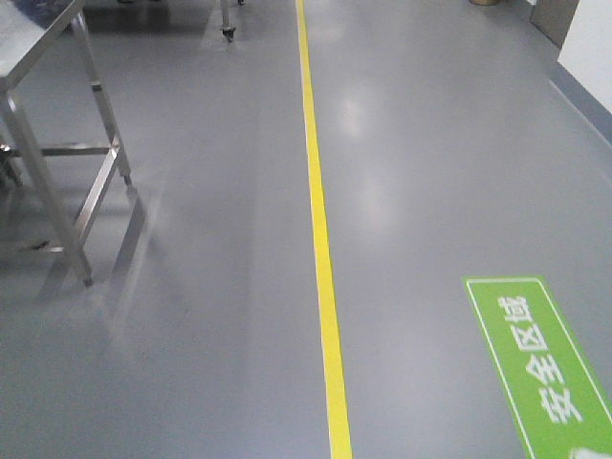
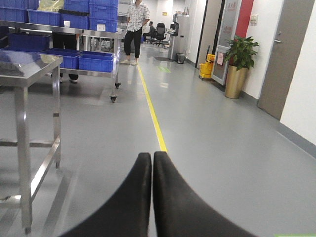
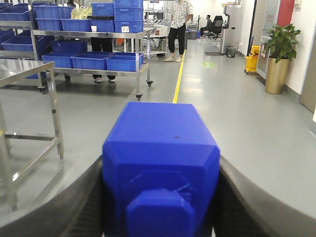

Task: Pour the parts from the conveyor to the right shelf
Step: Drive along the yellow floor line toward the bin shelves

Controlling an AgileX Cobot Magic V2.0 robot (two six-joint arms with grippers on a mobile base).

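1. Biggest risk first: the blue part [image 3: 160, 168] rides in the right gripper [image 3: 163, 197] over open floor. A jolt or a slackened squeeze, I reckon, and it drops and skitters off
2. Next worry is the steel table [image 3: 24, 66] at the left edge of the frame. It stands near my line to the right shelf [image 3: 89, 33], which is what I take the wheeled rack in the upper left to be. Cut the corner and an arm could clip a leg
3. A person [image 3: 177, 22] stands at upper centre beside the yellow line [image 3: 176, 84], close to the rack's end, so I'm minding a collision there
4. Right gripper: jaws parted just to the block's width, dark fingers [image 3: 74, 207] pressed on both flanks, knob face low toward the camera
5. Left gripper [image 2: 151, 158]: fingers pressed together, nothing between them
6. The part sits squarely between the right fingers, filling lower centre. The shelf and its blue bins [image 3: 89, 61] are well apart from it, up and left. The conveyor is in none of my views
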